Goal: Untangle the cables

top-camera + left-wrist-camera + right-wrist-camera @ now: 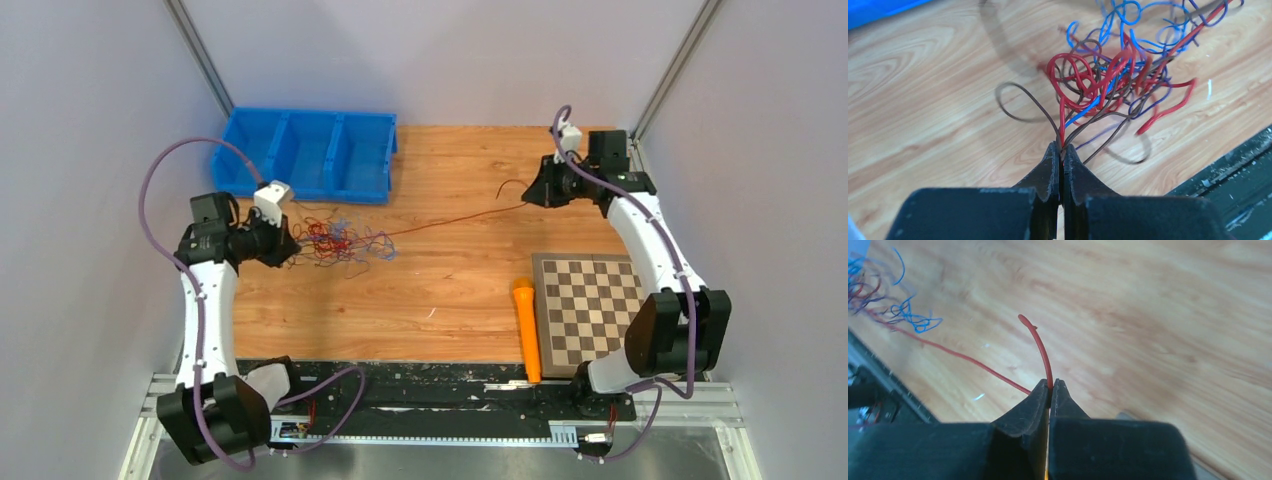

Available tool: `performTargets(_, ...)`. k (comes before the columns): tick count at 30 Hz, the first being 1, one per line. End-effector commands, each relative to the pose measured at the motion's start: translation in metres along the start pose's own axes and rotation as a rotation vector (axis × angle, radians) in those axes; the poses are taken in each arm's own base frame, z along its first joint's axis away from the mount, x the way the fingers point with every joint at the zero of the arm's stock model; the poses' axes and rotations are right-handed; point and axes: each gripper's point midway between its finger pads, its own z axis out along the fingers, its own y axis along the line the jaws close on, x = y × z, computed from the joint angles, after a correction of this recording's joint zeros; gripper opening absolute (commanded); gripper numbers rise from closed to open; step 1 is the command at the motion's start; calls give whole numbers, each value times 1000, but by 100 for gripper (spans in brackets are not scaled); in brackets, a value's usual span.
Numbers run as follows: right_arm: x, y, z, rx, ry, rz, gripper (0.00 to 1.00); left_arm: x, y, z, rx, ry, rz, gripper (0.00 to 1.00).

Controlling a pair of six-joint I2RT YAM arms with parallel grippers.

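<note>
The cables hang as a tangle [335, 240] of thin red, blue, dark and purplish wires above the wooden table, left of centre. My left gripper [292, 247] is at the tangle's left edge. In the left wrist view the left gripper [1062, 147] is shut on a red wire and a few dark wires coming out of the tangle [1108, 75]. One red cable [450, 220] runs taut from the tangle to my right gripper [530, 195] at the far right. The right gripper [1049, 385] is shut on this red cable [1040, 347] near its free end.
A blue three-compartment bin [310, 150] stands at the back left, just behind the tangle. A chessboard [590, 300] lies at the front right with an orange stick-like object [526, 325] along its left side. A black rail [430, 385] borders the near table edge.
</note>
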Motion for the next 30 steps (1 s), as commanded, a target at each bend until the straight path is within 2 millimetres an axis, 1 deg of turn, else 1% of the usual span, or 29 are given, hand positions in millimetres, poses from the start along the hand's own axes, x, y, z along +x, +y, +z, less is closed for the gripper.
performTargets(1,-54,-47,-48,216,-157,-40,0,12,23,-32,-105,24,24,0)
performTargets(3,-64,-57,-59,246,-186,-39,0,22,37,-39,-152,41,2,0)
performTargets(8,-81,-77,-80,308,-232,-50,0,48,76,-52,-254,92,-77,0)
performTargets(12,-95,-96,-97,361,-271,-38,0,70,103,-58,-304,138,-117,0)
performTargets(15,-108,-108,-110,390,-307,-33,0,89,119,-57,-325,185,-128,0)
performTargets(16,-111,-110,-114,393,-316,-32,0,96,119,-56,-326,203,-135,0)
performTargets(18,-114,-116,-115,406,-318,-30,0,105,122,-53,-327,222,-124,0)
performTargets(20,-115,-116,-113,393,-317,-29,0,109,125,-51,-337,225,-121,0)
performTargets(21,-113,-112,-107,356,-312,-21,0,110,120,-50,-316,226,-131,0)
performTargets(22,-108,-107,-98,308,-297,-14,0,99,111,-47,-262,182,-126,0)
performTargets(23,-103,-101,-86,261,-275,-8,0,95,93,-45,-187,167,-140,0)
performTargets(24,-95,-85,-68,192,-238,-16,0,74,80,-42,-117,78,-144,0)
performTargets(25,-84,-68,-50,118,-196,-27,0,55,55,-38,-19,1,-163,0)
performTargets(26,-73,-50,-32,47,-149,-37,0,42,44,-38,19,-36,-183,0)
performTargets(27,-60,-32,-14,-5,-94,-55,1,23,21,-34,104,-79,-164,0)
performTargets(28,-47,-11,6,-53,-31,-88,8,15,7,-31,145,-90,-198,0)
performTargets(29,-36,5,18,-89,23,-112,21,0,-11,-26,203,-118,-149,0)
performTargets(30,-27,20,28,-135,63,-128,42,-11,-24,-27,219,-135,-193,0)
